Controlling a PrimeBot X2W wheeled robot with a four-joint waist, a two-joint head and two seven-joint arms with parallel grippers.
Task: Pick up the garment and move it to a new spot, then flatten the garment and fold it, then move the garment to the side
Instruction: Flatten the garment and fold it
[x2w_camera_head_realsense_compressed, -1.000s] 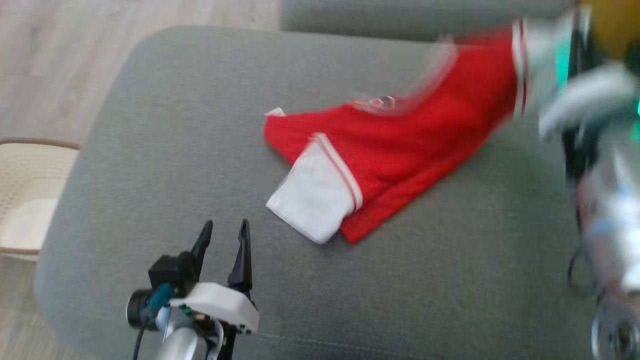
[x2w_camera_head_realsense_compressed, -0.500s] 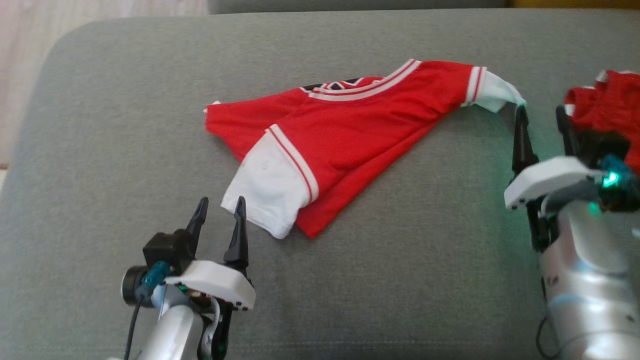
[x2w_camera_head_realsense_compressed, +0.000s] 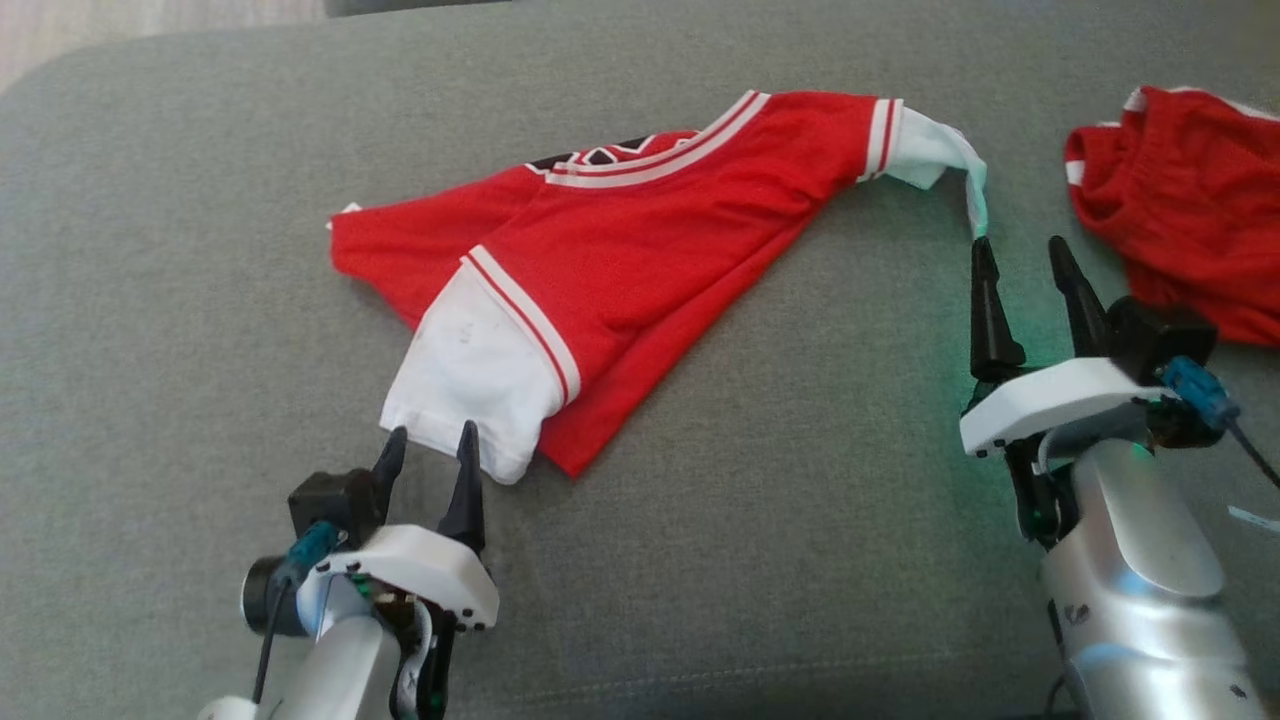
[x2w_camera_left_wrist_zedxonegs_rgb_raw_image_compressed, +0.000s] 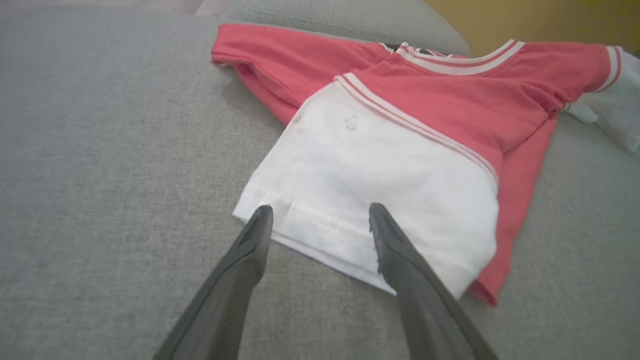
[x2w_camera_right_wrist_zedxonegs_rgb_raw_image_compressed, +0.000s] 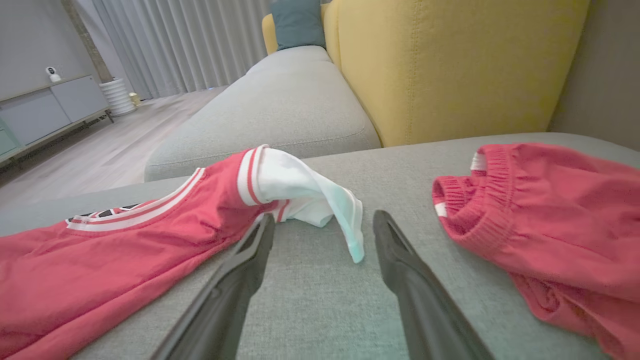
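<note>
The garment (x2w_camera_head_realsense_compressed: 640, 240), a red shirt with white sleeves and striped trim, lay rumpled across the middle of the grey woven sofa cushion (x2w_camera_head_realsense_compressed: 200, 300). The left end effector (x2w_camera_head_realsense_compressed: 430, 435) stood with its fingers apart at the near sleeve's hem. The right end effector (x2w_camera_head_realsense_compressed: 1017, 250), also spread, sat at the far sleeve's drooping tip. A second red garment (x2w_camera_head_realsense_compressed: 1180, 190) lay by the cushion's right edge. Beyond were a yellow backrest (x2w_camera_right_wrist_zedxonegs_rgb_raw_image_compressed: 450, 65), curtains (x2w_camera_right_wrist_zedxonegs_rgb_raw_image_compressed: 200, 40) and a wood floor (x2w_camera_right_wrist_zedxonegs_rgb_raw_image_compressed: 100, 155).

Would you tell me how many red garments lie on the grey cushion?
2: a white-sleeved shirt in the middle, a crumpled red piece far right, partly cropped.
</note>
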